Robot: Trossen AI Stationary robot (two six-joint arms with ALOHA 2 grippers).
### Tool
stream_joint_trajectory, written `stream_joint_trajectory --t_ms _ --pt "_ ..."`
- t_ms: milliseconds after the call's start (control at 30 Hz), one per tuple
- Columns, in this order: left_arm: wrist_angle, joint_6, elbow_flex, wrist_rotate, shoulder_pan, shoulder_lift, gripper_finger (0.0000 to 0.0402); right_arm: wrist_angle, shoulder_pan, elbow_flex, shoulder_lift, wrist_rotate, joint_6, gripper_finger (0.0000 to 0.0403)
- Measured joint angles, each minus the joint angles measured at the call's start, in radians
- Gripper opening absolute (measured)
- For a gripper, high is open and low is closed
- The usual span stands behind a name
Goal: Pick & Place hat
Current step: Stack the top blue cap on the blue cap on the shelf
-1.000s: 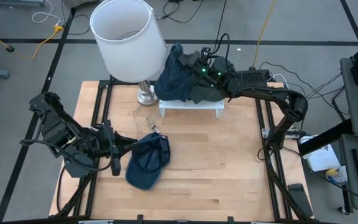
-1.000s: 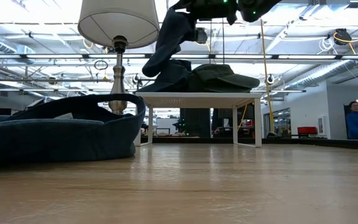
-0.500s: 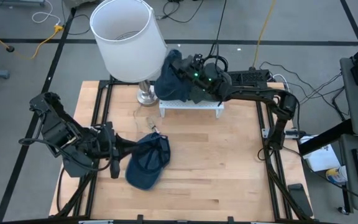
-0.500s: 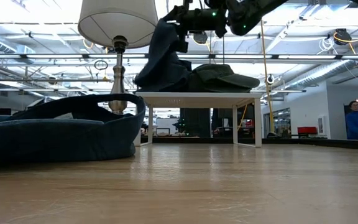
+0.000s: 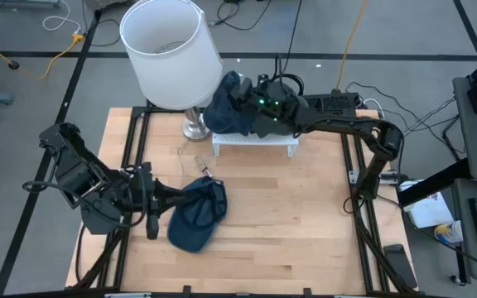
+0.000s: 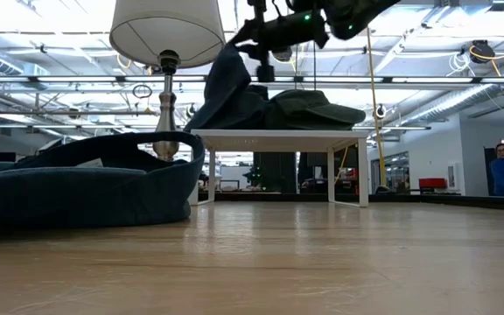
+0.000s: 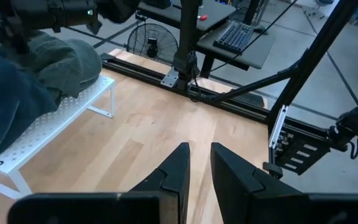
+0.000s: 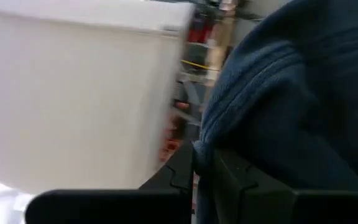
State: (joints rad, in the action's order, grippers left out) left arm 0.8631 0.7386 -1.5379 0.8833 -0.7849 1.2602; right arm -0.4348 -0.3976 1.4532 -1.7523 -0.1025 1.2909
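A dark blue hat (image 5: 224,112) hangs from my right gripper (image 5: 247,91) over the left end of a small white rack (image 5: 255,142), beside the lamp. Its lower folds (image 6: 234,109) rest on the rack top. A dark green hat (image 6: 318,109) lies on the same rack. A second blue cap (image 5: 197,215) lies upside down on the table near the left arm. My left gripper (image 5: 171,197) is slightly open and sits level at that cap's left edge. The left wrist view does not show the cap. My right gripper pinches a bunched fold of the blue hat (image 8: 241,124) between its two fingers. It comes level from the table's right side. The hat's upper part (image 6: 230,66) is held up, and the rest drapes down onto the rack. My left gripper: whether it touches the cap, I cannot tell.
A lamp with a large white shade (image 5: 170,51) stands on a metal base (image 5: 194,128) just left of the rack, close to the held hat. Bare wooden table (image 5: 305,215) lies between the rack and the near edge. A person (image 6: 502,171) stands far off in the room.
My right gripper has moved down, still shut on the blue hat. The hat has gone from dangling above the rack's left end to draping with its lower folds on the rack top.
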Motion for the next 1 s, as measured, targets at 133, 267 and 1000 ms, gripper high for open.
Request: stream_joint_trajectory --t_ms 133,267,1000 --pt "-0.001 0.0 0.0 0.0 0.0 0.0 0.0067 0.173 -0.004 0.0 0.059 -0.027 -0.103 0.0022" --pt "-0.001 -0.001 0.0 -0.001 0.0 0.0 0.0067 0.286 -0.02 0.0 0.108 -0.03 -0.2 0.0022" --pt "-0.001 0.016 0.0 -0.071 0.009 0.004 0.0067 0.585 -0.026 0.0 0.109 -0.088 -0.486 0.0022"
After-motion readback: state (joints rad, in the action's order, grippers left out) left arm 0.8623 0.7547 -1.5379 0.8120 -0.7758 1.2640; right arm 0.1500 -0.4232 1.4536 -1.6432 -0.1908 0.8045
